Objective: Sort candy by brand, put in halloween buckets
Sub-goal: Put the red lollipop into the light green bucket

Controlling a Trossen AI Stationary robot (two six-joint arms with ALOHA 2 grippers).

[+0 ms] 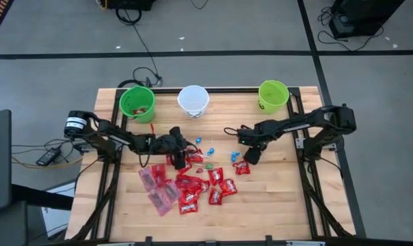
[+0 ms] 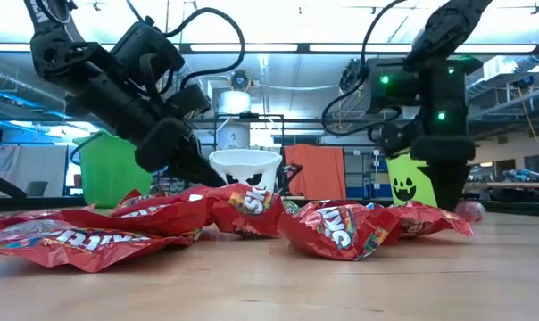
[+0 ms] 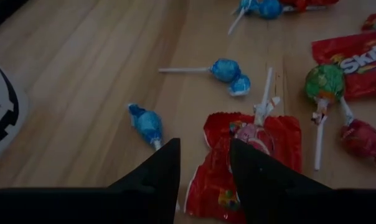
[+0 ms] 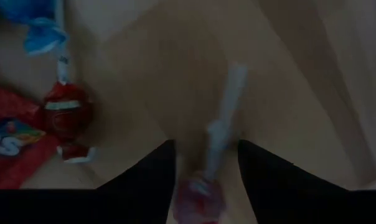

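Right up against the low camera lies a heap of shiny bright red candy packets (image 2: 332,227), flat on the pale wooden table (image 1: 275,205), their long sides running across the view. Behind them the left gripper (image 3: 203,165) is down at the pile's near-bucket edge, its two dark fingers (image 3: 157,174) standing apart, tips over the corner of a crumpled red packet (image 3: 238,168) with a pink lollipop (image 3: 253,134) lying on it, white stick pointing away from the gripper; nothing is clamped. Just beside that, a small blue-wrapped lollipop (image 3: 145,123) points its stick back toward the fingers, and another blue one (image 3: 225,70) lies crosswise. Over on the other side, the right gripper (image 4: 203,165) hangs low over the table, jaws apart, straddling a red-headed lollipop (image 4: 197,199) whose pale stick runs straight ahead between the fingers; whether the pads touch it, I can't quite tell in that dim view. Along the far edge stand the three round plastic pails: bright green (image 1: 137,102) on the left, white (image 1: 193,100) in the middle, green with a dark face (image 1: 273,95) on the right.
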